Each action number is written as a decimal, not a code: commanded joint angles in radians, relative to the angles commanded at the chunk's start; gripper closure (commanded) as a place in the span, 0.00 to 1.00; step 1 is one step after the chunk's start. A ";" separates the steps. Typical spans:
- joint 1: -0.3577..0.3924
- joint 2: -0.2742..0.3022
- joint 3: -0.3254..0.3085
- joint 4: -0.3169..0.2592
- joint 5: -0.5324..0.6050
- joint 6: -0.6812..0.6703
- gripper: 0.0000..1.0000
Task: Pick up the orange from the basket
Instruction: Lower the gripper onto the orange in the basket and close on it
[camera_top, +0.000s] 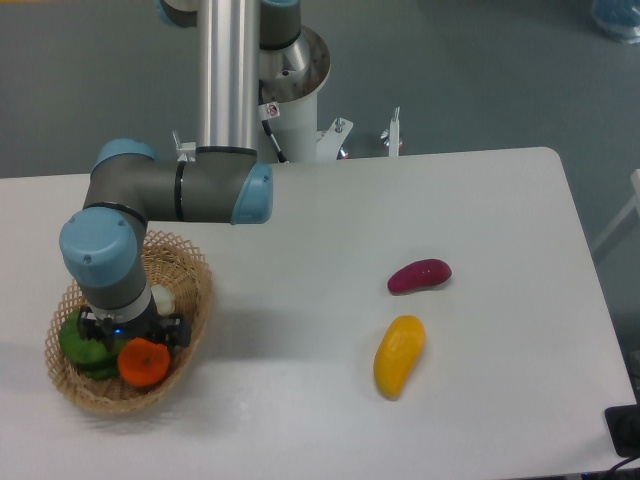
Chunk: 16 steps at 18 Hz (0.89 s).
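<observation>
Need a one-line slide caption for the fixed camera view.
UR5e end effector hovering over small round orange fruit in tan woven wicker basket.

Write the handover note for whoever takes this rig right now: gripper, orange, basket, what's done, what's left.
Gripper: down inside the basket, right above the orange; its fingers are visible below the wrist, still open.
Orange: in the basket's near part, beside a green vegetable, not lifted.
Elsewhere on the table: a yellow fruit and a purple vegetable.
Done: the approach.
Left: close the gripper on the orange, then lift it clear of the basket.
</observation>
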 joint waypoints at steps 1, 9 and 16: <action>0.000 -0.003 0.000 0.000 -0.002 0.000 0.00; -0.002 -0.022 0.009 0.000 -0.002 -0.002 0.01; -0.002 -0.022 0.021 0.000 -0.002 0.000 0.26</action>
